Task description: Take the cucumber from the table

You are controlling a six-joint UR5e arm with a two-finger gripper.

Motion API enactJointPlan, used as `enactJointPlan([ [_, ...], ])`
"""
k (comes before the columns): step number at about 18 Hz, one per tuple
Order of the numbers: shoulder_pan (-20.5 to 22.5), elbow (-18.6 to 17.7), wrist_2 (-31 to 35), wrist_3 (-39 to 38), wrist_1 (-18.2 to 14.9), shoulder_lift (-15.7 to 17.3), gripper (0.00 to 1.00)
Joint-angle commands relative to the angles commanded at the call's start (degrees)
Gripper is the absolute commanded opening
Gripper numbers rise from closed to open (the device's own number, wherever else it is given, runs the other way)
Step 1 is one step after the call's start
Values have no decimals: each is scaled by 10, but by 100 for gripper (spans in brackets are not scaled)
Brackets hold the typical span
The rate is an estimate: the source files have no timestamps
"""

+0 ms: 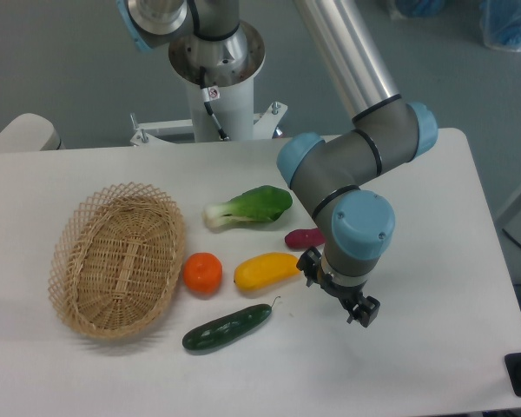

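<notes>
- Over the right half of the table [434, 261], the gripper [358, 306] hangs small, dark and angular at the end of the arm's wrist; it holds nothing, and whether its fingers are spread or closed cannot be told at this size.
- Above it, the wrist [361, 233] is a smooth grey cylinder with a rounded blue cap, bent down and forward from a second capped joint and a polished silver tube that rises to the upper edge.
- Just left of the gripper lies a yellow vegetable [267, 270], glossy and plump, with a small dark red vegetable [304, 237] near the wrist.
- Below the yellow vegetable, apart from the gripper, the cucumber [227, 327] lies flat on the white surface, dark green, glossy, pale-speckled, its thin stem tip pointing up and right.
- A round orange fruit [203, 272] sits left of the yellow vegetable.
- A bok choy [250, 207], leafy green with a white stalk, lies further back.
- An oval woven wicker basket [78, 234] rests at the left.
</notes>
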Motion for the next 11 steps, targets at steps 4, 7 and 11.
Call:
enactJointPlan([
  [4,0,-1,1,1,2,1,100],
  [7,0,-3,1,-8,-3,2,100],
  [11,-25,-3,2,-25,-4,3,100],
])
